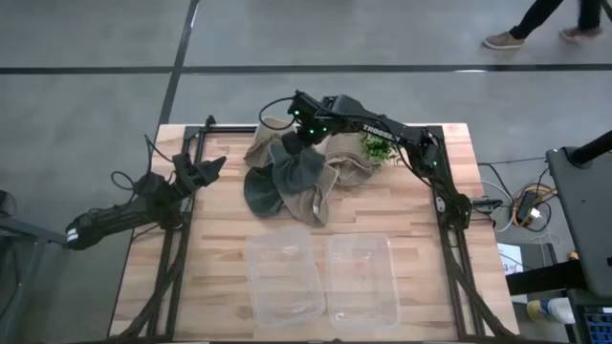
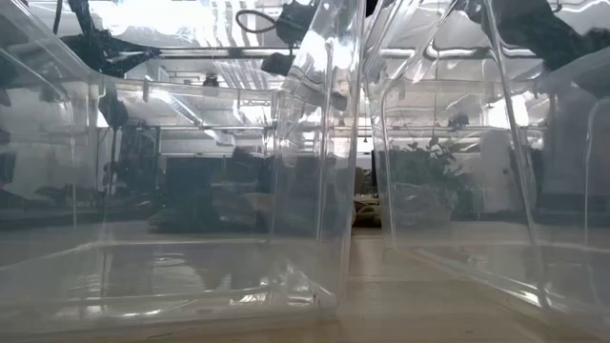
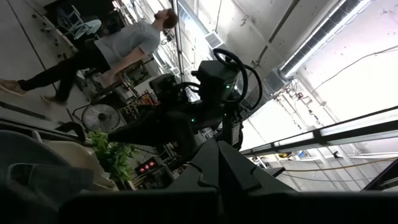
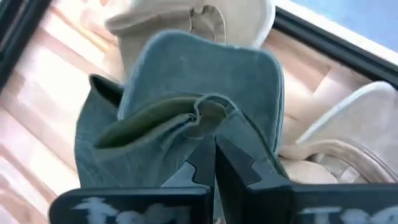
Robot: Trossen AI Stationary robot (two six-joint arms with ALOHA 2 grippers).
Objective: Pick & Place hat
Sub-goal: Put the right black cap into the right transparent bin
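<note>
The right gripper (image 4: 211, 155) is over the pile of hats at the far middle of the wooden worktop (image 1: 220, 239), its fingers shut on nothing above the grey-green hat (image 4: 205, 81). In the right wrist view the cloth shows a crease below where the two dark fingertips meet, and the rest of that hat lies out to either side. From above, the grey-green hat (image 1: 282, 182) lies draped towards the middle of the worktop, with the right gripper (image 1: 304, 122) at its far end under the arm's green lights.

Around it lie beige hats (image 1: 349, 162), one touching its right side and another (image 1: 260, 145) at the far edge behind it. A sprig of green leaves sits at the pile's right end, though how it lies is hard to make out.

Two clear plastic bins stand side by side along the near edge, the left bin (image 1: 282, 277) and the right bin (image 1: 361, 277), the left one almost touching the pile.

The left gripper (image 1: 208, 170) waits at the left edge of the worktop, its fingers closed on nothing.

A person (image 3: 93, 53) walks across the floor beyond the far edge.
</note>
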